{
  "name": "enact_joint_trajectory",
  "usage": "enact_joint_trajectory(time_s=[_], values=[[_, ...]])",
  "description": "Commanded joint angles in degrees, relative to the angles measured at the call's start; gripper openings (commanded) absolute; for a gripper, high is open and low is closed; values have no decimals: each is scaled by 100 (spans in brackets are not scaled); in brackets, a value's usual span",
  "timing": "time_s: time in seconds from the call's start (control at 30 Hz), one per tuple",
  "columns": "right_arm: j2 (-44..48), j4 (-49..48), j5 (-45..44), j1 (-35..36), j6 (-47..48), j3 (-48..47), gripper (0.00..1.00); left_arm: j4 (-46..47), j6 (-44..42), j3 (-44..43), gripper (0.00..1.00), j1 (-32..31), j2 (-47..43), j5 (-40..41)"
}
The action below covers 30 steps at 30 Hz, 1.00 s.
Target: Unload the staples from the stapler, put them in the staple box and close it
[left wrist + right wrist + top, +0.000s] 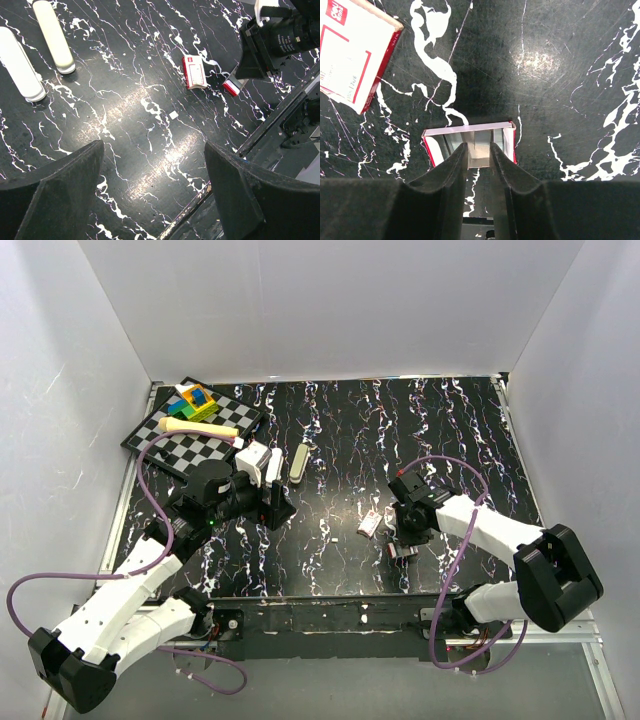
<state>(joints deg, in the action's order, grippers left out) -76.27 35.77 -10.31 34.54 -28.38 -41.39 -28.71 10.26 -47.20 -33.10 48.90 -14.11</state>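
My right gripper (405,540) (479,147) hangs over a small red-and-white tray (403,552) (231,87) (470,131). Its fingers sit close against either side of a grey strip of staples (480,155) at the tray's middle. The matching staple box (369,525) (195,71) (350,55) lies just left of the tray. The cream stapler (300,462) (52,35) lies flat further back, with a white elongated piece (17,65) beside it. My left gripper (275,502) (152,150) hovers wide open near the stapler with nothing between its fingers.
A checkerboard (190,445) sits at the back left corner, carrying coloured blocks (192,400) and a cream stick (200,427). The table's near edge rail (330,610) (270,125) runs just in front of the tray. White walls close in three sides.
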Motion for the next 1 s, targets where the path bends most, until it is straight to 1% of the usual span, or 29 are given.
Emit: enact_joint_trajectory(time_s=[0.0, 0.17, 0.3, 0.43, 0.6, 0.7, 0.8, 0.97], values=[[-20, -70, -6, -27, -71, -212, 32, 6, -59, 62, 82, 32, -65, 49], [86, 35, -103, -18, -62, -352, 34, 6, -59, 62, 82, 32, -83, 40], [375, 299, -182, -18, -18, -580, 34, 14, -51, 62, 82, 32, -65, 31], [718, 361, 63, -9, 209, -774, 36, 6, -51, 62, 82, 32, -83, 57], [807, 264, 555, 78, 570, -968, 39, 6, -24, 71, 82, 32, -136, 277], [842, 62, 880, 289, 842, -1038, 43, 14, -15, 71, 82, 32, -179, 408], [676, 26, 1152, 587, 1202, -1248, 47, 14, -7, 79, 82, 32, -206, 470], [131, 211, 1180, 1159, 1809, -1723, 49, 6, 2, 79, 82, 32, -223, 654]])
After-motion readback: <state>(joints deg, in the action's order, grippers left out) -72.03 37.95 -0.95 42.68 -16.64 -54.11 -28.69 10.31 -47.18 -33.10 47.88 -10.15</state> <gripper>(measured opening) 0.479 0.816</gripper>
